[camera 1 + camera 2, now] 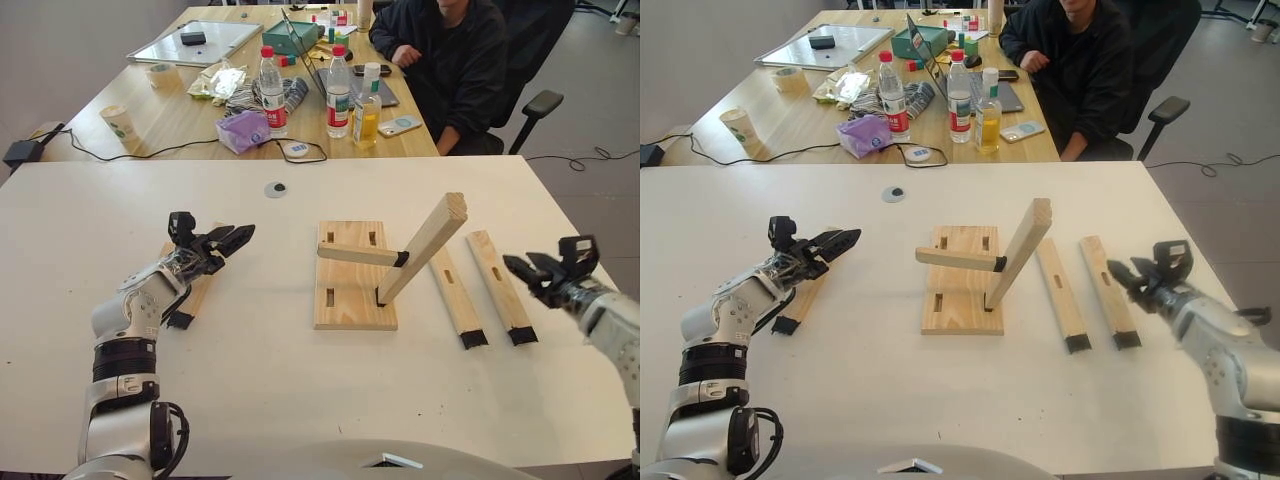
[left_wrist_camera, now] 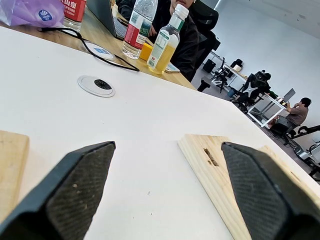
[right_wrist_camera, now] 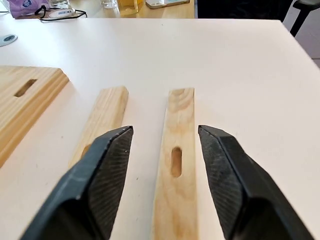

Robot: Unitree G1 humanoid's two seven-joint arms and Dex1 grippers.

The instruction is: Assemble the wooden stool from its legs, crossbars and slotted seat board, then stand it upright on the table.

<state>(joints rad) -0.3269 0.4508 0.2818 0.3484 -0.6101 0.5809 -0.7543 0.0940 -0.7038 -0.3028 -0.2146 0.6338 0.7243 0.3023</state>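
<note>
The slotted seat board [image 1: 355, 275] lies flat near the middle of the white table [image 1: 300, 390], with its rectangular slots facing up. One leg [image 1: 428, 245] stands in the slot at the board's near right corner, tilted so that its top leans away toward the robot's right. A crossbar [image 1: 358, 254] is joined to this leg part of the way up and sticks out level over the board toward the robot's left. Just to the right of the board, two more legs lie flat side by side. The inner leg [image 1: 456, 296] is next to the board and the outer leg [image 1: 500, 286] is beyond it, and both have a dark cap at the near end. The right tool [image 1: 520, 266] hovers low by the outer leg. Its two fingers are spread wide and hold nothing, and in the right wrist view the slotted leg runs between them. On the left side, well apart from the board, the left tool [image 1: 236, 240] is also spread open and holds nothing. It points toward the board above another wooden piece [image 1: 195, 292] that lies flat under the forearm. A small round grey disc [image 1: 275, 189] sits in the tabletop farther back.
</note>
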